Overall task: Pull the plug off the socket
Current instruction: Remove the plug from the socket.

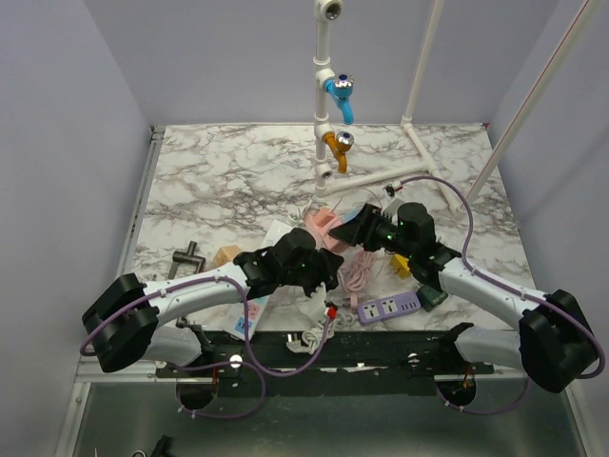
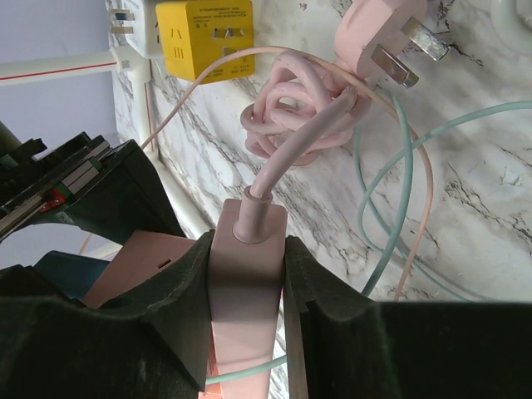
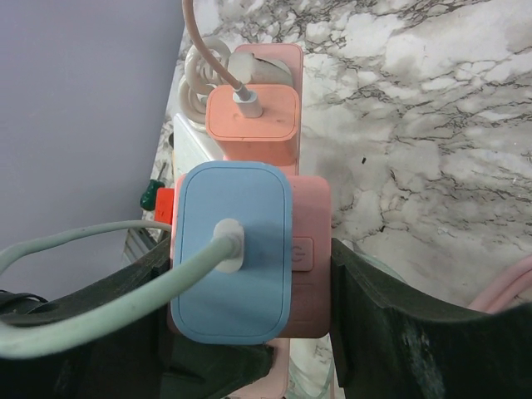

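A light blue plug with a pale green cable sits in a pink socket strip. My right gripper is shut on that strip, one finger pressed against its right edge and the other against its left edge. Farther along the strip sits a salmon plug. In the left wrist view my left gripper is shut on the strip's narrow pink end, where the thick pink cord comes out. From above, both grippers meet at the strip.
The pink cord coils up to a three-pin plug. Close by lie a yellow adapter, a lilac power strip, a wooden block and a black T-handle. A white pipe stand with taps rises behind.
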